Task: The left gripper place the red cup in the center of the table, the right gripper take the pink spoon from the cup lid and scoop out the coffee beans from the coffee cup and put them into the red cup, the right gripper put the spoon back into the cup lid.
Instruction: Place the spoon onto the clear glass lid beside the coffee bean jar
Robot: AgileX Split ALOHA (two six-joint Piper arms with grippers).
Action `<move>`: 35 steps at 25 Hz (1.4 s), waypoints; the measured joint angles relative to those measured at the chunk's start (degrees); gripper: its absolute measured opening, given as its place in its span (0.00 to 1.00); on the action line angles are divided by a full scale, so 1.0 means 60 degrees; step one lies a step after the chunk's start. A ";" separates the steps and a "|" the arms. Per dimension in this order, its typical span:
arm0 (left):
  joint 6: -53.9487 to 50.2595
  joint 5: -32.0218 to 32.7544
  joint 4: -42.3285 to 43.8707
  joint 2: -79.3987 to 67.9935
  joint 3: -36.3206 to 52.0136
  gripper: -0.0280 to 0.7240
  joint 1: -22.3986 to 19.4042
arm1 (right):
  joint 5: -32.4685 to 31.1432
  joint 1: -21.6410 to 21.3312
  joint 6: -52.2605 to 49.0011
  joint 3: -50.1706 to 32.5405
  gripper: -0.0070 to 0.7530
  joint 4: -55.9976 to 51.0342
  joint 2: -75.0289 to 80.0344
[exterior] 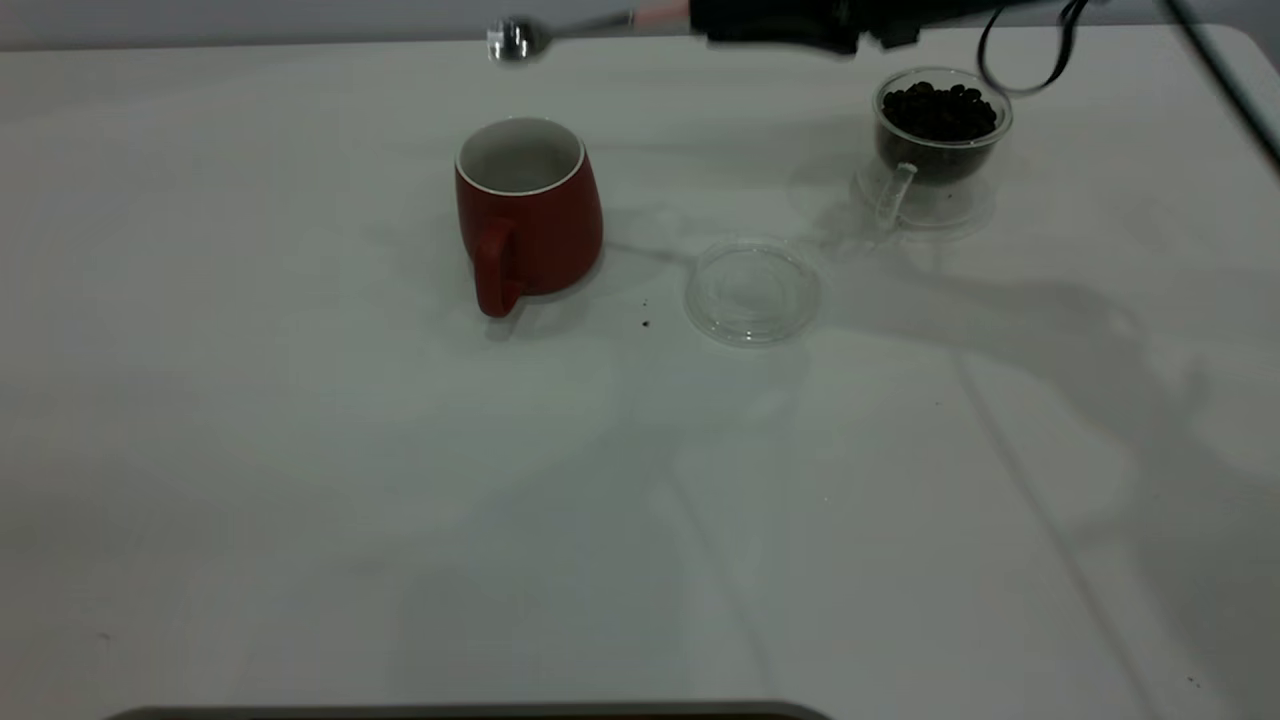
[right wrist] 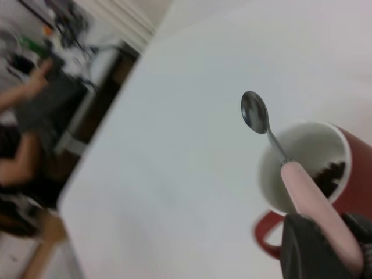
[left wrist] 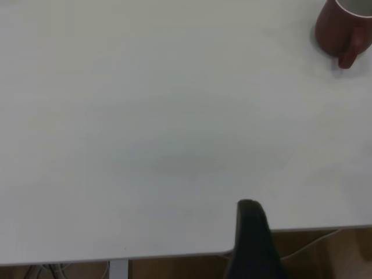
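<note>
Pink spoon [right wrist: 317, 203]: right gripper [right wrist: 325, 247] is pinching its pale handle, long axis running level toward the red cup's side, metal bowl [exterior: 514, 40] hanging above and beyond the red cup [exterior: 528, 215]. Beans [right wrist: 328, 174] are lying inside that cup. Cup lid [exterior: 752, 290], the return spot, is sitting bare between red cup and coffee cup [exterior: 938, 130], nearer the right arm. Left gripper [left wrist: 253, 244]: parked at the table [exterior: 300, 500] edge, fingers wide open.

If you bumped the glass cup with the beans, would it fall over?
Probably not easily: the glass cup stands on a wide clear base. Being glass, it might slide on the smooth table. A hard knock could spill the heaped beans.
</note>
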State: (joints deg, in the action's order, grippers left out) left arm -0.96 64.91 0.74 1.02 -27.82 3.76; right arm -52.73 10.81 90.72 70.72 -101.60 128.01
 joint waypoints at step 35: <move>0.0019 0.0003 0.0000 0.0000 0.0000 0.79 0.0000 | -0.0669 -0.3029 -0.1309 -0.2557 0.16 -0.0250 0.2233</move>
State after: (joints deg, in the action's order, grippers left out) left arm -0.85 64.92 0.74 1.02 -27.82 3.76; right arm -56.74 -7.37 82.86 55.38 -103.09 141.41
